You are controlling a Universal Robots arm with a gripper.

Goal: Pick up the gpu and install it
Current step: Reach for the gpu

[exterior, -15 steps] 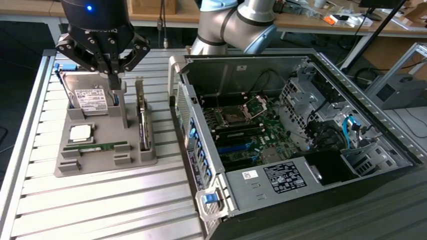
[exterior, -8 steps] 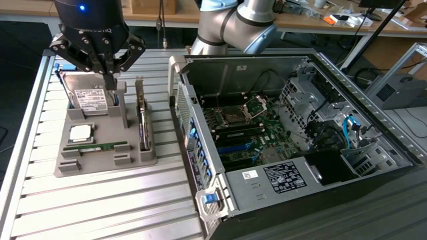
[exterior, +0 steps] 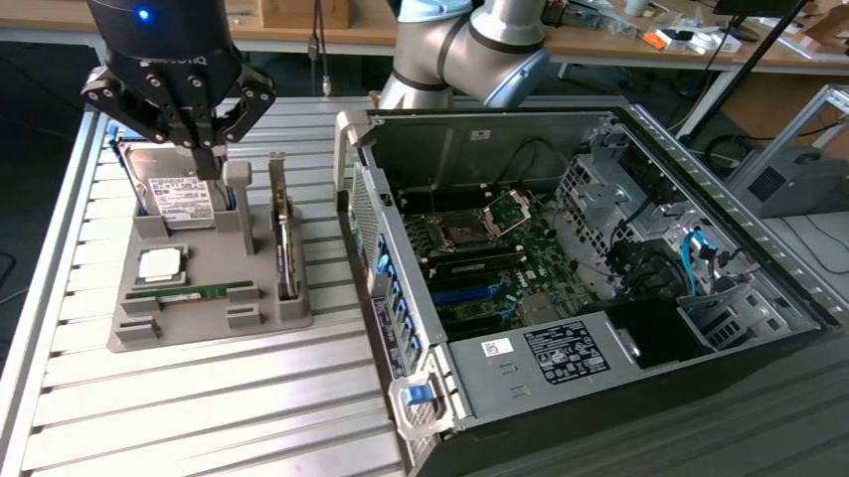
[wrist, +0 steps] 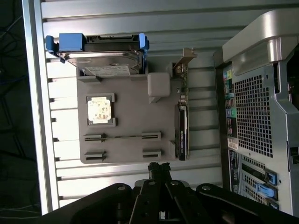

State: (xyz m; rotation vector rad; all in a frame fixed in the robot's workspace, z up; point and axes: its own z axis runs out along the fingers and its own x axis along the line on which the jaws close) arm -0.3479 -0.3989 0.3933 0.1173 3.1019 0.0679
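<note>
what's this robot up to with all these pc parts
A robot arm's black end effector, fingers shut and holding nothing, hovers above a grey parts holder, near the boxy silver hard drive. The thin flat gpu card with a silver end bracket stands on edge in the holder, not yet picked up. The open grey computer case sits at the exterior view's right.

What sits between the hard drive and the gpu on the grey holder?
A grey upright block of the holder stands between the hard drive and the edge-on gpu, as the exterior view shows.
</note>
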